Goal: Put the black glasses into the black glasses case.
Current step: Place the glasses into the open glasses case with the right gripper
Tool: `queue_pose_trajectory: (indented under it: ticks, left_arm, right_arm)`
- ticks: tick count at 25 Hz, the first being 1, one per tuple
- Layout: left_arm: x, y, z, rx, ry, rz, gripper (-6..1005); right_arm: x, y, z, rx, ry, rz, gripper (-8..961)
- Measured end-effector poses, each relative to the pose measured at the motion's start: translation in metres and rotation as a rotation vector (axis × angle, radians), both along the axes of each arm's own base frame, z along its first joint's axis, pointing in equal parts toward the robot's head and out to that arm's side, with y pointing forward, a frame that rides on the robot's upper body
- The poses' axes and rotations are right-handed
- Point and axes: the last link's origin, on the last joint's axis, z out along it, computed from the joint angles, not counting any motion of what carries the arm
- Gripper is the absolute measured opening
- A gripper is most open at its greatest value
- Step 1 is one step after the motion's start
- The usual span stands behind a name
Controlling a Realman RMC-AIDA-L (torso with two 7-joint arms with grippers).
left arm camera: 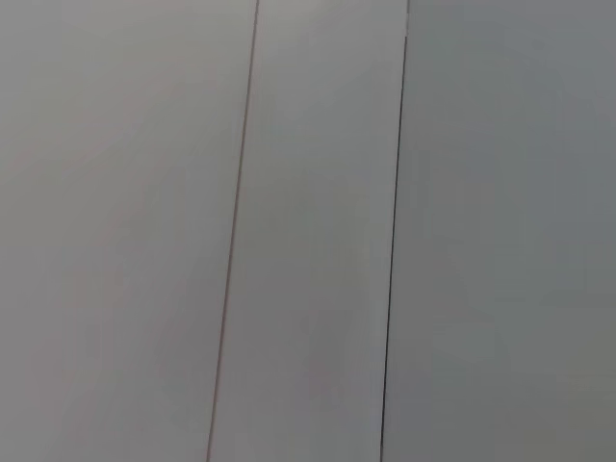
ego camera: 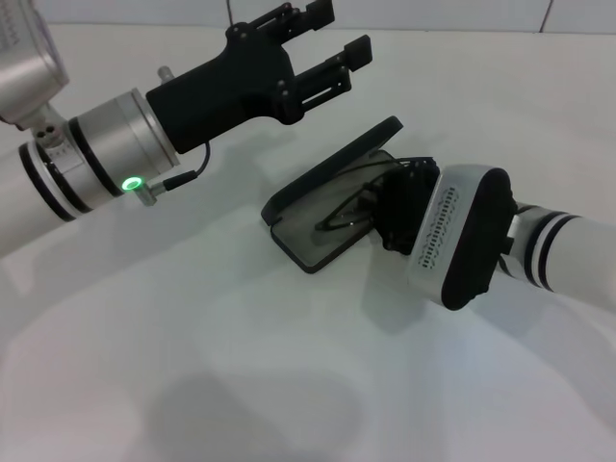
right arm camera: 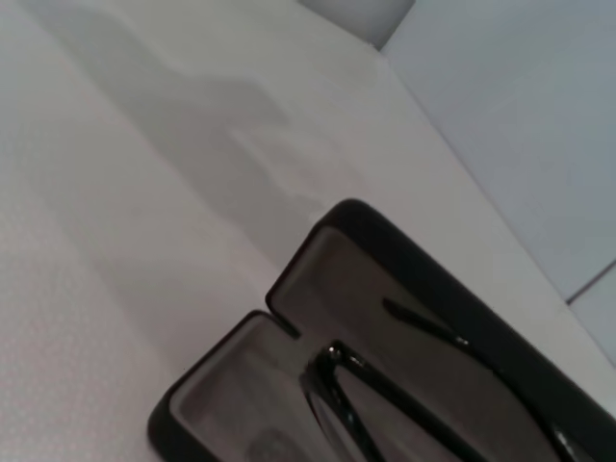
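White table (ego camera: 192,366) fills the scene, with a pale panelled wall (left arm camera: 308,231) behind it; the left wrist view shows only this wall with two thin seams. Near the middle of the table lies the black glasses case (ego camera: 322,207), open, its lid standing up on the far side and its grey-lined tray toward me. The black glasses (ego camera: 348,210) are inside the tray; in the right wrist view their thin dark frame (right arm camera: 385,404) shows against the lining, within the case rim. The right gripper (ego camera: 397,207) reaches in from the right side and sits over the right end of the case, at the glasses; I cannot tell if its fingers are closed. The left gripper (ego camera: 332,43) hangs above the table, behind and left of the case, well apart from it, with fingers spread and holding nothing. Wide bare table stays on the near side and the left of the case.
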Motion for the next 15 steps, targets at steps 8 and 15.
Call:
queue_pose_trajectory:
  ticks: [8, 15]
  left_arm:
    - [-0.0023, -0.002, 0.0006, 0.0, -0.004, 0.004, 670]
    - [-0.0041, -0.0026, 0.0014, 0.0, -0.005, 0.009, 670]
  right_arm:
    - [-0.0087, -0.0031, 0.0002, -0.008, 0.022, 0.02, 124]
    - [-0.0101, -0.0082, 0.0042, -0.005, 0.044, 0.022, 181]
